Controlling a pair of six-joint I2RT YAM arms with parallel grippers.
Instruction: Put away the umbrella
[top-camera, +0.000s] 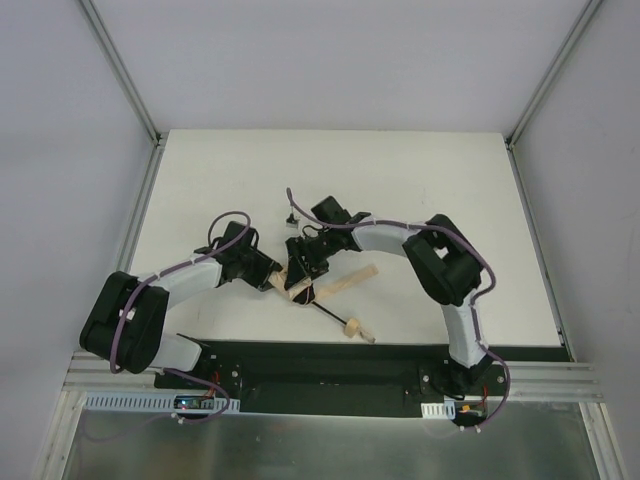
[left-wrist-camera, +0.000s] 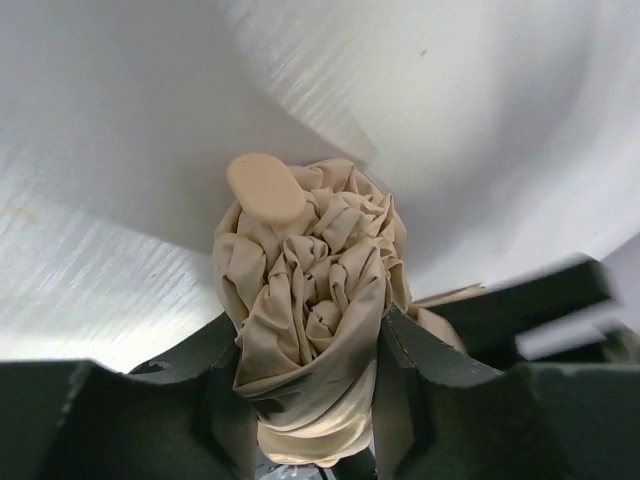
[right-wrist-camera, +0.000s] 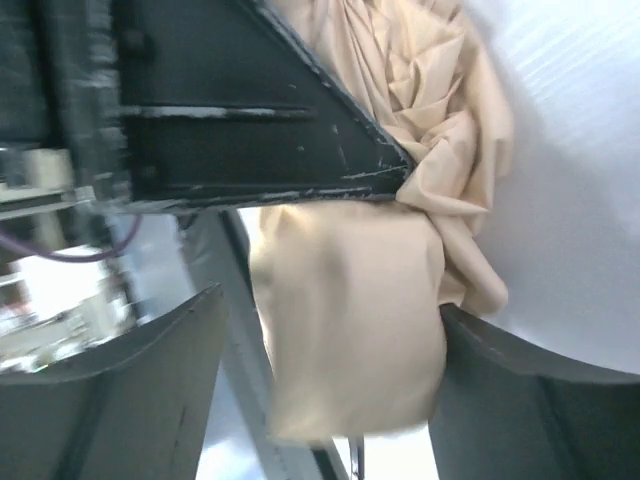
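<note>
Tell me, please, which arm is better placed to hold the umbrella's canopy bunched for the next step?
Left, probably: the left tool pinches the bunched umbrella from both sides, while the right tool stands open around its fabric.

- Overhead camera, mounted high behind both arm bases, looks down on the whole white table (top-camera: 450, 180).
- Left wrist camera faces mostly down, pressed close to the umbrella (left-wrist-camera: 310, 290).
- Right wrist camera, equally close, shares that same beige fabric.
</note>
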